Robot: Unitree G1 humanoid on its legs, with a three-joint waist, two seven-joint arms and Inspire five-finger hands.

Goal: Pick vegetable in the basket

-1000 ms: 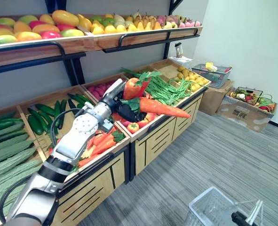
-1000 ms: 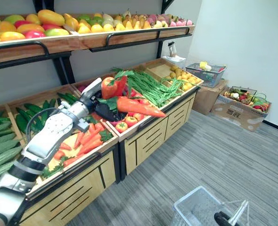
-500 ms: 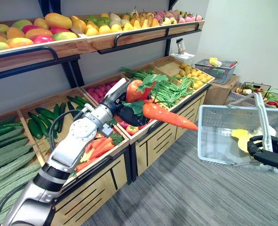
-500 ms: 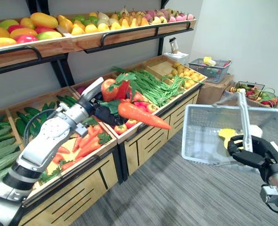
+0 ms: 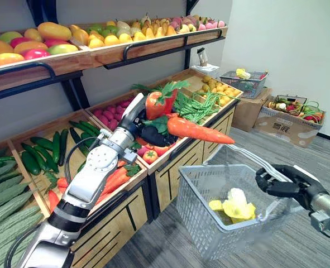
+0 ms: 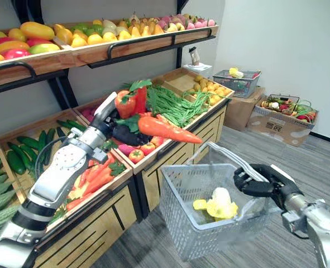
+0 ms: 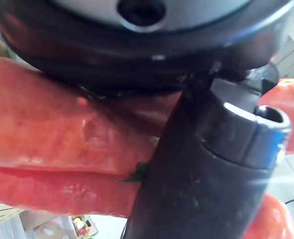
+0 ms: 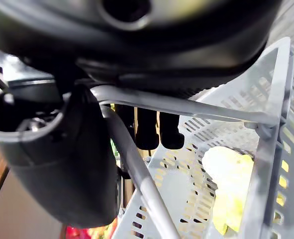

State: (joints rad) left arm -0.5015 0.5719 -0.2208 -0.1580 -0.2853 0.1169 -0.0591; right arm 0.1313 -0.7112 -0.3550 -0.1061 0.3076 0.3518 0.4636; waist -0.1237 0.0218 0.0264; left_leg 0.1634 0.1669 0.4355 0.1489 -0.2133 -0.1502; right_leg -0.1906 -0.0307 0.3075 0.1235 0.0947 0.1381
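Since half a second ago the plastic basket [image 5: 205, 223] has come down and swung in toward the stall, so that its open top now lies under the tip of the carrot [image 5: 201, 130], while the carrot has kept nearly the same place over the bins. Nearest to the camera, the right hand [image 5: 286, 182] has its fingers curled round the basket's handle [image 8: 137, 174] and carries the basket in the air above the floor. Some yellow produce [image 5: 234, 205] already lies on the bottom of it. Behind, the left hand [image 5: 151, 135] is closed round the thick end of the carrot, near its green leaves, and the carrot points out past the stall edge toward the basket, not yet inside it. A red vegetable with green leaves [image 5: 155, 106] stands just above this hand; I cannot tell if the hand holds it also. By my judgement the picking is done and the basket is brought into place, and what is left is to move the carrot over the opening and let it go. Under the arm are bins of small carrots [image 5: 117, 178], cucumbers [image 5: 30, 159], tomatoes [image 5: 149, 157] and green beans [image 5: 201, 106]. Farther back an upper shelf [image 5: 148, 47] bears mangoes [image 5: 53, 30]. Farthest, by the wall, a cardboard box [image 5: 287, 127] has dark print on its side, too small to read.
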